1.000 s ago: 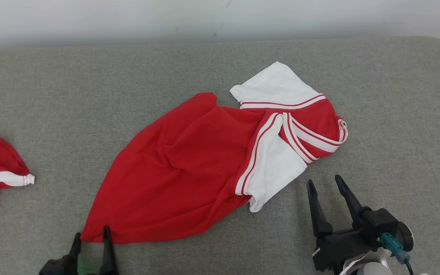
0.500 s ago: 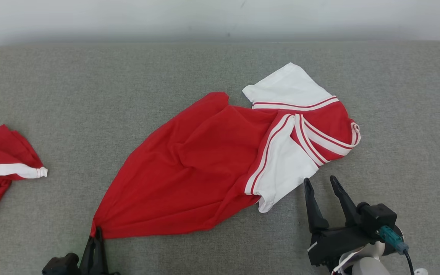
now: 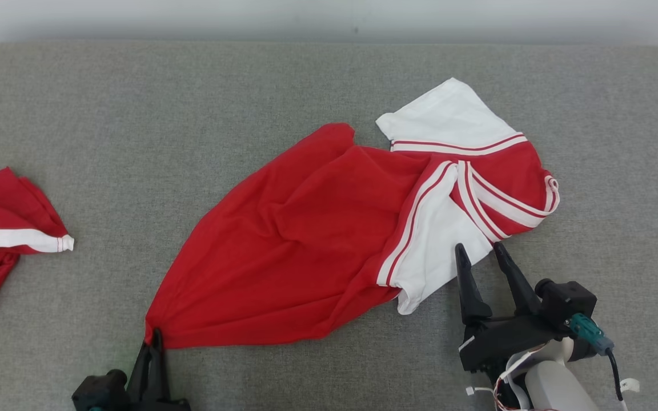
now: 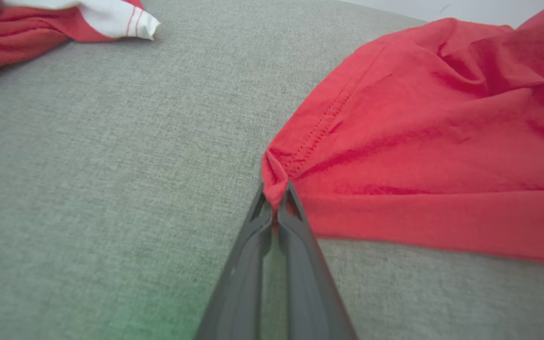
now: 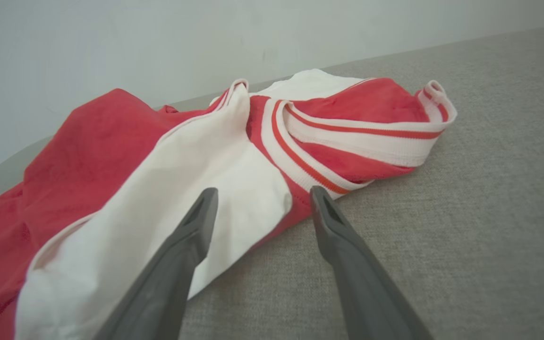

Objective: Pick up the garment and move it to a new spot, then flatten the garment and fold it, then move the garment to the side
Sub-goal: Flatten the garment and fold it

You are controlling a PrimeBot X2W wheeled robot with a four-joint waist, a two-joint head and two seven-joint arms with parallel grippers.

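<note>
The grey cushion (image 3: 77, 125) carries the red-and-white garment (image 3: 306, 245), sprawled mid-surface. The right gripper (image 3: 478, 247), fingers wide, straddles the garment's white sleeve and should close there. The left gripper (image 4: 276, 191) pinches the garment's hem corner. I'd lift both evenly.

Wide grey upholstered surface (image 3: 77, 142) with coarse weave and rounded far corners, pale off-white wall (image 3: 192, 17) directly behind it, one small dark mark (image 3: 355, 29) on the wall, soft even light, faint green glow (image 4: 149, 311) on the fabric in the left wrist view
</note>
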